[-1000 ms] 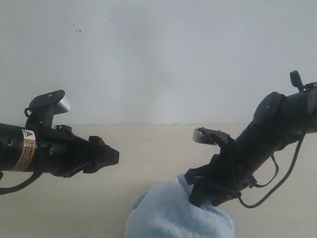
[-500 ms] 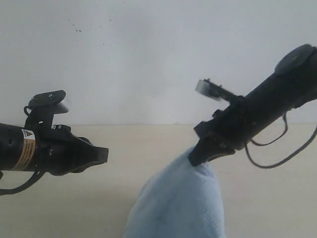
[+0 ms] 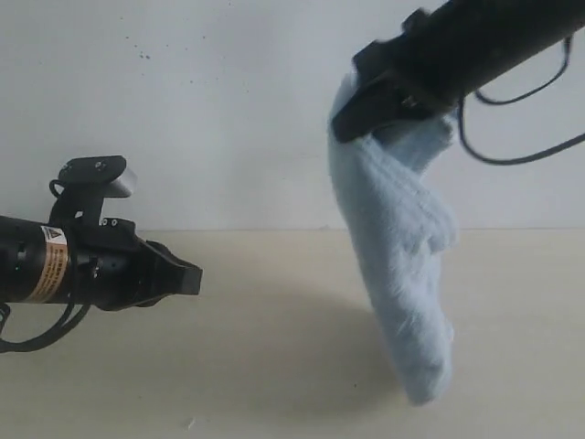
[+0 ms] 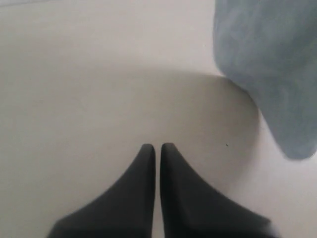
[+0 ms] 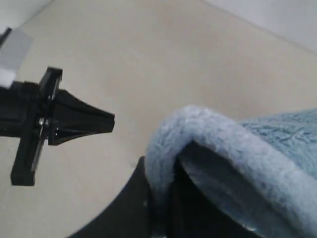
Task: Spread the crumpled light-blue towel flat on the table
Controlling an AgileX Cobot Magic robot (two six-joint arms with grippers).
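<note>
The light-blue towel (image 3: 402, 247) hangs in a long bunch from my right gripper (image 3: 352, 114), which is shut on its upper fold high above the table (image 3: 274, 302). Its lower end dangles near the tabletop; I cannot tell if it touches. In the right wrist view the fluffy fold of the towel (image 5: 208, 134) is pinched between the dark fingers (image 5: 133, 198) of the right gripper (image 5: 163, 191). My left gripper (image 3: 187, 279) hovers low at the left, shut and empty, well apart from the towel. In the left wrist view the left gripper (image 4: 157, 148) has its tips together, with the towel (image 4: 272, 64) hanging beyond them.
An off-white speckled wall (image 3: 228, 91) rises behind the table. The towel's shadow falls on the tabletop between the two arms. The left arm's black body (image 5: 44, 119) shows in the right wrist view.
My right gripper has risen steeply, lifting the towel from a heap on the table into a long hanging bunch. The left gripper has stayed nearly in place.
</note>
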